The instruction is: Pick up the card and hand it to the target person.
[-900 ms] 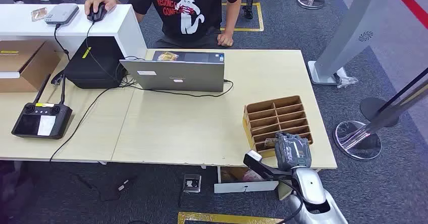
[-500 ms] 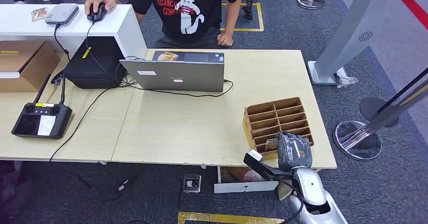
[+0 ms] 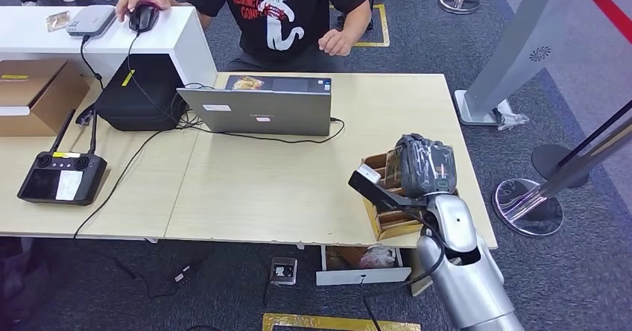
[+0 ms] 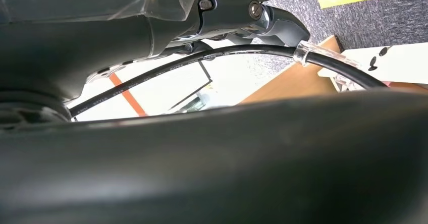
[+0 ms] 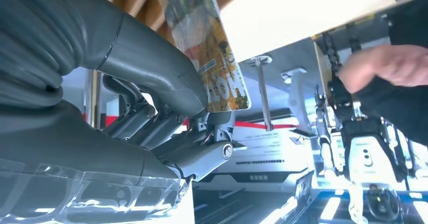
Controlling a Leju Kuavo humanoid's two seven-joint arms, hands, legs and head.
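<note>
card (image 5: 212,57): out of the organizer, pinched between my thumb and fingers
right hand (image 3: 423,165): risen from the box's near edge, now above organizer (image 3: 387,219)
person (image 3: 287,10): arm lifted off his leg; handover next
left hand: cannot tell

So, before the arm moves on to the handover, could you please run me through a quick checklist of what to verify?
1. Card held: ok. The right hand pinches the card between thumb and fingers.
2. Card out of the wooden organizer: ok. The hand is raised above it in the head view.
3. Person ready to receive: not ok. The person's hand is lifted but not reaching out; the other hand rests on a mouse.
4. Path toward the person: ok. The laptop stands to the left of it.
5. Grip firmness: cannot tell.
6. Left hand free: cannot tell.
</note>
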